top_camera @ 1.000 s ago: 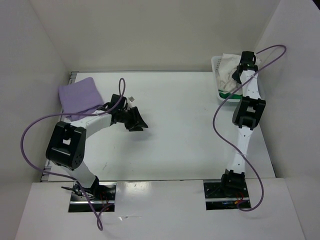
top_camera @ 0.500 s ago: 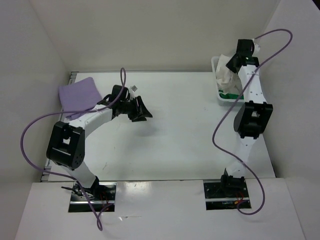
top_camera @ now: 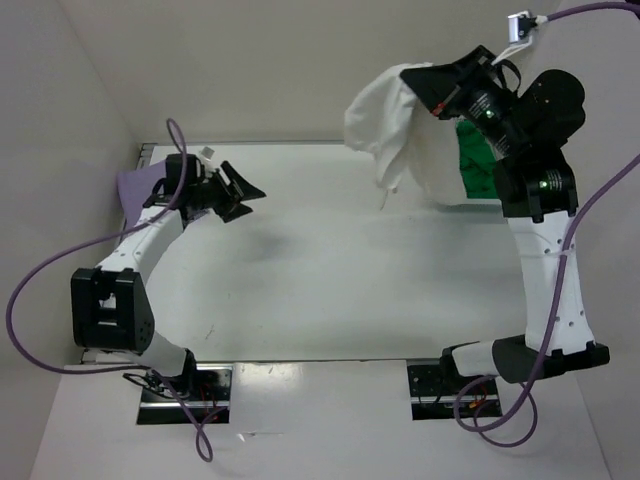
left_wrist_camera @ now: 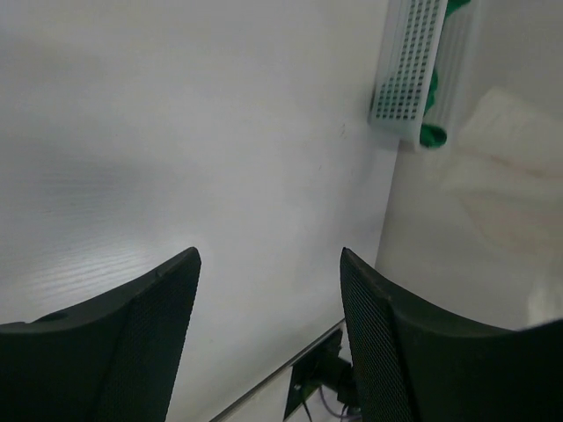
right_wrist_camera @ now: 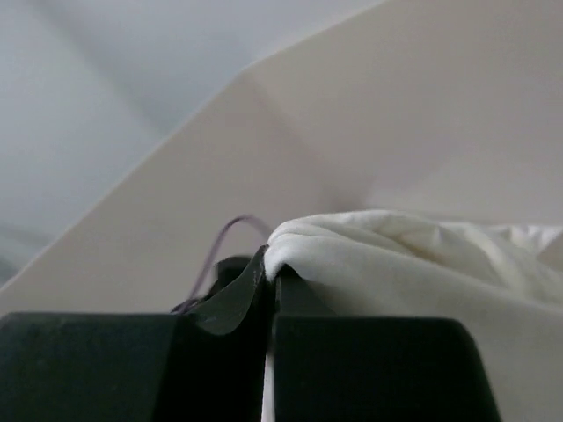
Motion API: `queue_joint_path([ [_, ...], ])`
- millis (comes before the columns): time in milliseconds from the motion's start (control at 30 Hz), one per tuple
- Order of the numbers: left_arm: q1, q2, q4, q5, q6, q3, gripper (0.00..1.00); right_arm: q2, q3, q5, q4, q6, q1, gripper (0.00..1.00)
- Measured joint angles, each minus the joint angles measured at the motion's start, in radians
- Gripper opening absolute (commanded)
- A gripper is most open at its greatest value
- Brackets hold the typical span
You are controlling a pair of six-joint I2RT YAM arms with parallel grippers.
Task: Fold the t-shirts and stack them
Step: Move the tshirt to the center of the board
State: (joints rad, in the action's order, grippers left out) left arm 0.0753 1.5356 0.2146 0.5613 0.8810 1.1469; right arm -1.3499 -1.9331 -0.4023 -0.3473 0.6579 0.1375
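Top external view: cream white t-shirt (top_camera: 385, 120), bunched, hanging in the air above the table's (top_camera: 330, 280) far right, pinched in the closed right gripper (top_camera: 410, 75). Green t-shirt (top_camera: 475, 165) in the white mesh basket (left_wrist_camera: 405, 70). Lavender t-shirt (top_camera: 135, 185) at the far left corner, partly hidden. Left gripper (top_camera: 248, 200) nearby, jaws spread, empty.

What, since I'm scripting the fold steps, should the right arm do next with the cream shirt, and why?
Probably carry the cream shirt over the bare middle of the table and lower it to spread. The right gripper is shut on it, holding it bunched in the air, while the left gripper is open and empty.
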Motion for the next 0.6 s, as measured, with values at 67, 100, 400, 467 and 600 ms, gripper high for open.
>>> queue_joint_path([
  [67, -0.060, -0.031, -0.005, 0.001, 0.019, -0.007, 0.73, 0.001, 0.005, -0.121, 0.069, 0.054, 0.066, 0.00],
  [100, -0.088, -0.050, -0.007, 0.000, 0.027, -0.016, 0.73, 0.002, 0.026, -0.171, 0.111, 0.082, 0.087, 0.00],
  [400, -0.251, -0.192, 0.018, -0.026, 0.036, -0.068, 0.75, -0.036, 0.580, -0.331, 0.327, 0.211, 0.043, 0.34],
  [467, -0.241, -0.192, 0.035, -0.051, 0.010, -0.074, 0.77, -0.109, 0.669, -0.270, 0.278, 0.190, -0.035, 0.45],
  [600, -0.209, -0.192, 0.098, -0.118, -0.052, -0.100, 0.77, -0.220, 0.734, -0.080, 0.113, 0.124, -0.119, 0.56],
])
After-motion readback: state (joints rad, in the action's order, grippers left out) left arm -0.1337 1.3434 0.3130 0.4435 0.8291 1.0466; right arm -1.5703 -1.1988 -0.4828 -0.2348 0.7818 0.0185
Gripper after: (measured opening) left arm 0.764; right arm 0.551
